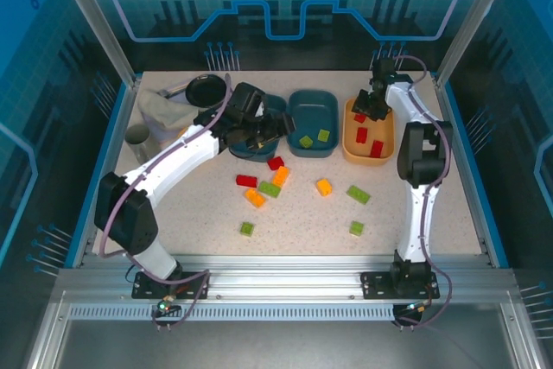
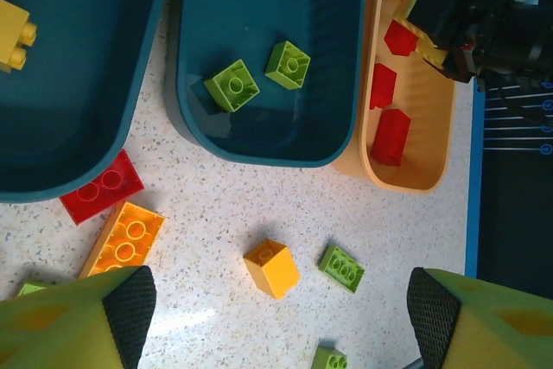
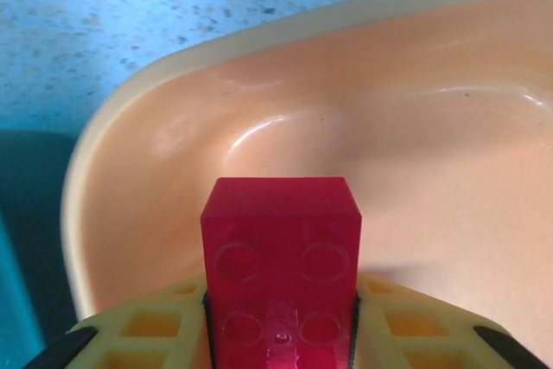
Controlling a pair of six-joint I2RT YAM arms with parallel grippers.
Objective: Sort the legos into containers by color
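We see the right gripper above the far end of the pale orange tray. In its wrist view its jaws are closed on a red brick, which is held between the two yellow fingers with its studs toward the camera, and the inside of the tray is just under it. At least two more red bricks lie on the floor of this tray.

The left gripper hangs over the near edge of the left teal tray. Its jaws stand wide apart, and between its fingertips we see no brick, just the table below. A yellow brick lies in this tray.

The middle teal tray stands between the other two and holds two green bricks, close together but apart.

The other bricks are loose on the table in front of the trays. A flat red brick lies touching an oblong orange brick near the left teal tray. A square orange brick and a small green brick lie just beside each other. Two single green bricks lie nearer to the arm bases, well apart.
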